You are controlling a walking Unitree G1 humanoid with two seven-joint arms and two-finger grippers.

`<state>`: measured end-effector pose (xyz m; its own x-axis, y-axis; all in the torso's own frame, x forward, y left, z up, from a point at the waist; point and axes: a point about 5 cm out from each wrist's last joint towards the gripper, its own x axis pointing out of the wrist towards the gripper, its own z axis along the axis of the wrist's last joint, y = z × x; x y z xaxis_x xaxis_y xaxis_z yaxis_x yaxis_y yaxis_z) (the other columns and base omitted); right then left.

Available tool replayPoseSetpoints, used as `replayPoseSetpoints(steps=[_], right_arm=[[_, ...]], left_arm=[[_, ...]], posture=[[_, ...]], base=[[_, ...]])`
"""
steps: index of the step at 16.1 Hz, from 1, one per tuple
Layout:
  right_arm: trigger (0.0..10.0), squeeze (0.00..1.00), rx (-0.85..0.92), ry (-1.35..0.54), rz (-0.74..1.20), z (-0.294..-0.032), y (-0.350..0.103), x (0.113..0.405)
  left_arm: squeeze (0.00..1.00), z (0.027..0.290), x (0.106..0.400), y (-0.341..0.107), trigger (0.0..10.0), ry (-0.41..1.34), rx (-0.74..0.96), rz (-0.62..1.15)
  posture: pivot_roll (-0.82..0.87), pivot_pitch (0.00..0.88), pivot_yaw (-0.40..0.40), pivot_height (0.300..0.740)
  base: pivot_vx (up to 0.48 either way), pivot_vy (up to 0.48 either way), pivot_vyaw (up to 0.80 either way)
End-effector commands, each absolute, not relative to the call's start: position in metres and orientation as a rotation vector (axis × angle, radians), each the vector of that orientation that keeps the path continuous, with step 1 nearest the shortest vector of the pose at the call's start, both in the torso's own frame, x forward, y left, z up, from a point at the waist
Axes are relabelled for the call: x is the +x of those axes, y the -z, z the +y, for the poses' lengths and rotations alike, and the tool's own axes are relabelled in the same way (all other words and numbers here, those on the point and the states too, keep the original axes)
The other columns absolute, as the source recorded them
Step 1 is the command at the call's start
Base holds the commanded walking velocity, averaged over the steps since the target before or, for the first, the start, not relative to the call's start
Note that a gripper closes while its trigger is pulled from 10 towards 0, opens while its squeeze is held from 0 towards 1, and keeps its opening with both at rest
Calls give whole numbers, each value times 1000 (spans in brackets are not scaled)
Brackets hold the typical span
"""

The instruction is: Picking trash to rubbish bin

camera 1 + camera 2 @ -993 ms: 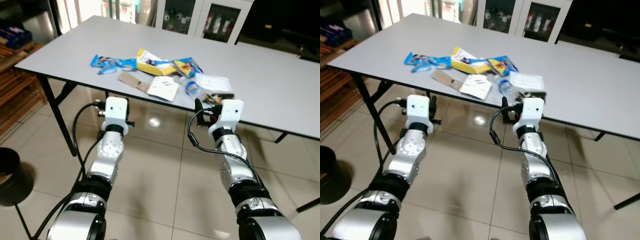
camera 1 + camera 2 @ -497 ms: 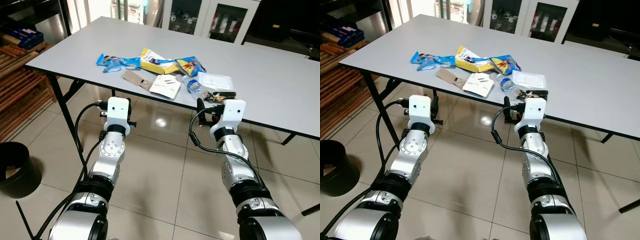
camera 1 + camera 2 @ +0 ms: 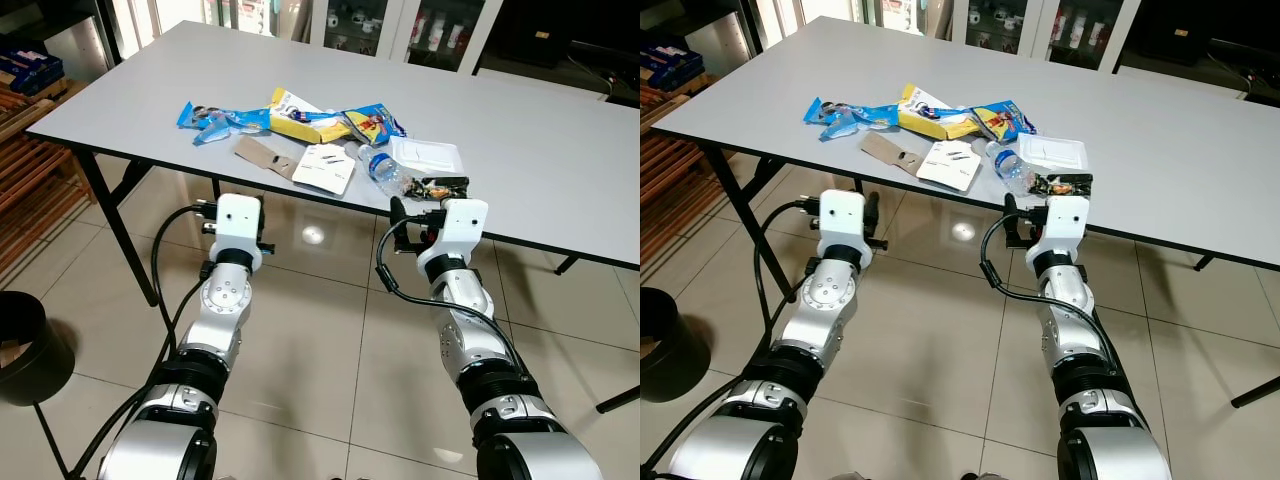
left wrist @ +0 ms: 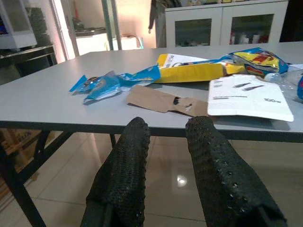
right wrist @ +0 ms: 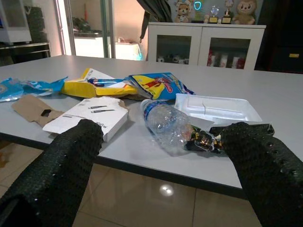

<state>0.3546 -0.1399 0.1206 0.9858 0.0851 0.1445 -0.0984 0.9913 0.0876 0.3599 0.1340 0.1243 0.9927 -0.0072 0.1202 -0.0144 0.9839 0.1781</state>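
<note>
Grippers hover short of the grey table's [image 3: 560, 160] near edge: the right gripper [image 5: 165, 156] has its fingers spread wide and holds nothing, level with one crushed clear plastic bottle [image 5: 165, 124] and one dark crumpled wrapper [image 5: 203, 140] touching it near the edge, while the left gripper [image 4: 165, 142] has its fingers nearly together, a narrow gap between them, also holding nothing. Beyond lie one white foam tray [image 5: 217, 108], one white printed card [image 3: 325, 167] whose small writing is too fine to read, one brown cardboard piece [image 3: 265, 156], one yellow packet [image 3: 300, 120], one yellow-and-blue snack bag [image 3: 368, 122] and one blue wrapper [image 3: 215, 120]. One black bin [image 3: 25, 345] stands on the tiled floor to the robot's left, well apart from the table.
</note>
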Motion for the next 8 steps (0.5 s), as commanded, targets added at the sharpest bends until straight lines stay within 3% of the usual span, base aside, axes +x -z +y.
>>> replayPoseSetpoints(steps=[1, 4, 8], right_arm=[[10000, 0, 101, -92, -140, -141, -121, 355], [10000, 0, 110, -100, -124, -139, -120, 355], [10000, 0, 93, -111, -136, -138, -120, 354]], left_arm=[[0, 130, 359, -122, 10000, 16, 185, -109], [0, 130, 358, -120, 10000, 19, 188, -106], [0, 129, 358, -120, 10000, 22, 186, -104]], posture=[[-48, 39, -105, 740], [-49, 32, -103, 740], [-49, 24, -104, 740]], base=[[0, 0, 0], [0, -370, -779], [0, -382, 0]])
